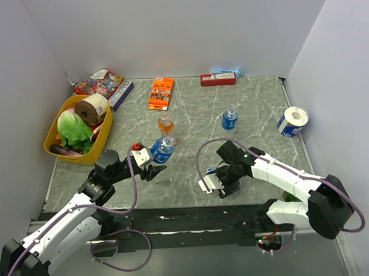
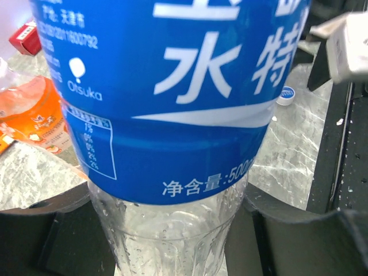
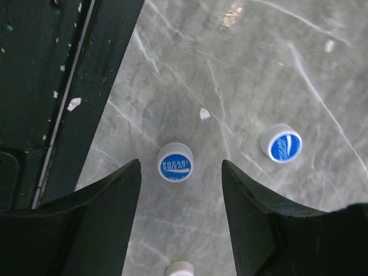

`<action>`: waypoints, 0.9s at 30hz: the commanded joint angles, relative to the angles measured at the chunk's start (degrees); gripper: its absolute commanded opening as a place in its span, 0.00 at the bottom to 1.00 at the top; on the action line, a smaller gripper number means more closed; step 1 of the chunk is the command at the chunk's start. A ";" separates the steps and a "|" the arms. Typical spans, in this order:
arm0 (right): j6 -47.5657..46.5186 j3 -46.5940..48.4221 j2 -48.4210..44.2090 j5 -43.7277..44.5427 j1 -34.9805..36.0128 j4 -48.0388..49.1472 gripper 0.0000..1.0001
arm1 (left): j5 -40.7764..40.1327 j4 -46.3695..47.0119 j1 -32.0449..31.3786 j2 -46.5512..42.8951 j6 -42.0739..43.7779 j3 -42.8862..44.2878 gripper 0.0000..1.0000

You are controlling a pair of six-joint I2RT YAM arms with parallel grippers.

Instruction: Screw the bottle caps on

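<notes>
Spread fingers of right gripper (image 3: 180, 172) flanking blue cap (image 3: 175, 163), left gripper (image 1: 155, 169) clenched on bottle (image 2: 172, 115), yellow basket (image 1: 54, 127) holding lettuce (image 1: 74, 131)

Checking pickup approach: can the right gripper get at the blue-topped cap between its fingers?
Probably yes: the right gripper is open, the cap lined up between its fingers, nothing touching it; the second cap lies aside.

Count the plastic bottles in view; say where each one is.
3. A blue-labelled clear plastic bottle sits in the left tool, centre; a clear plastic bottle of orange liquid stands just behind it; a second blue-labelled clear bottle stands farther right. None seems hidden.
</notes>
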 commanded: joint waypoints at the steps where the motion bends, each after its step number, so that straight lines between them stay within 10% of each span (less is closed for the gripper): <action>1: -7.32 -0.15 3.06 2.11 0.39 3.91 0.62 | -1.42 3.09 -0.14 -0.54 0.07 0.52 0.01; 27: -6.09 -5.86 3.25 5.37 0.48 7.16 0.54 | -0.11 3.62 -0.14 0.86 -0.28 0.97 0.03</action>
